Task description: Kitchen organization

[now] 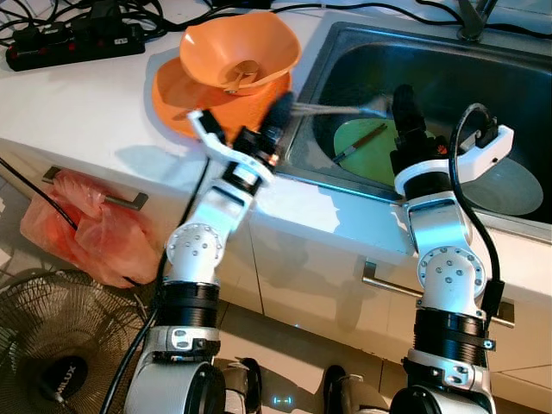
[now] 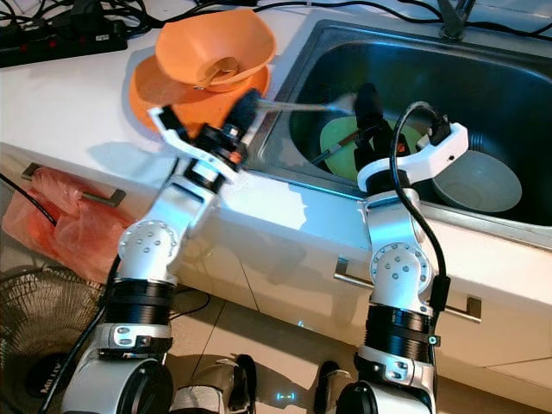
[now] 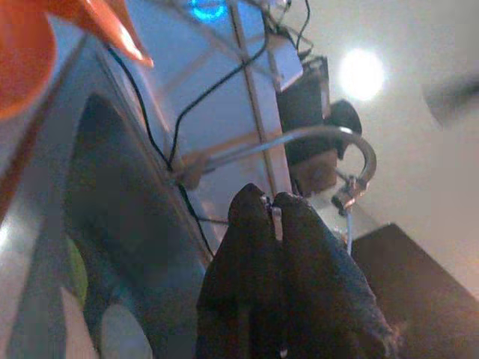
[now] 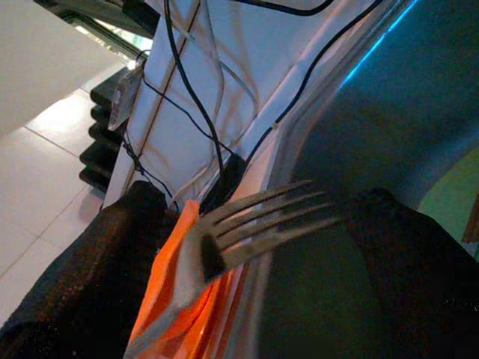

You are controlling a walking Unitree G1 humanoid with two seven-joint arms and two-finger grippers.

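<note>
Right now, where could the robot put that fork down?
Bare white counter lies between the power strip and the orange bowls. The sink is crowded: green plate, grey dish, both grippers meeting around the fork.

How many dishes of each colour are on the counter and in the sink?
Orange: 2, a bowl sitting on a plate, both on the counter.
Green: 1, a plate in the sink.
Grey: 1, a bowl in the sink.
Total: 4
</note>
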